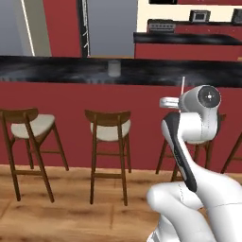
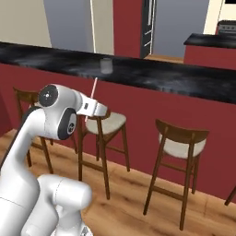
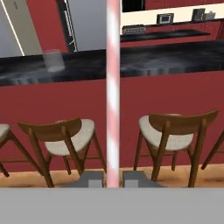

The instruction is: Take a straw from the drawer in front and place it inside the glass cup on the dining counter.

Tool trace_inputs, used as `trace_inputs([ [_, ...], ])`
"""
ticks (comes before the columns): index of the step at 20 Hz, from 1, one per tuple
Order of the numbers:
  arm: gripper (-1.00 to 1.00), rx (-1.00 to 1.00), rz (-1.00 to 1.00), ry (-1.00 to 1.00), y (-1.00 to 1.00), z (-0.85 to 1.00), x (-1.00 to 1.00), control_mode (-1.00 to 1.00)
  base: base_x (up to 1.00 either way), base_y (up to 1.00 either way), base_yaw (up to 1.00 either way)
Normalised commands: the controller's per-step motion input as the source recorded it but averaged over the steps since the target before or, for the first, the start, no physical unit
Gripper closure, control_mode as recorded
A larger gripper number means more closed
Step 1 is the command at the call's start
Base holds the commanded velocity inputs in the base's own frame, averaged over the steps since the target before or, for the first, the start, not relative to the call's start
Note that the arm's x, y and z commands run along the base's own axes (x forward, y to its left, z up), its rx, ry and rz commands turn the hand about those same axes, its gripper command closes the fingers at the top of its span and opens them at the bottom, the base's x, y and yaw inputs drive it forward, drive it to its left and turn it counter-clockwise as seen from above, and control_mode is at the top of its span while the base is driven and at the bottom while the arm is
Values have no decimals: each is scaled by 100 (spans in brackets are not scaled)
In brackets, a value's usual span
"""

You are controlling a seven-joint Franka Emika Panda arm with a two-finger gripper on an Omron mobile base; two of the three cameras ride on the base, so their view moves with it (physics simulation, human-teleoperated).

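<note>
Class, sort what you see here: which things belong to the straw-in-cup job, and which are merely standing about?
Belonging to the job: straw, held upright in the gripper; glass cup; dining counter.

Standing about: wooden stools; back counter; small appliances on the back shelf.

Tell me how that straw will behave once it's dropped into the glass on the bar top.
The straw stands straight above the tool, so it is probably stiff and light. It looks much longer than the glass, so it will likely lean on the rim and might tip that small glass.
</note>
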Motion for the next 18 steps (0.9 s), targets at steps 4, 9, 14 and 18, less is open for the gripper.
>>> trace_inputs([
  [4,100,0,0,0,0,0,0,100,79,29,-14],
  [9,100,0,0,0,0,0,0,100,82,8,-8],
  [14,100,0,0,0,0,0,0,100,69,11,-6],
  [18,100,0,0,0,0,0,0,100,64,35,-7],
])
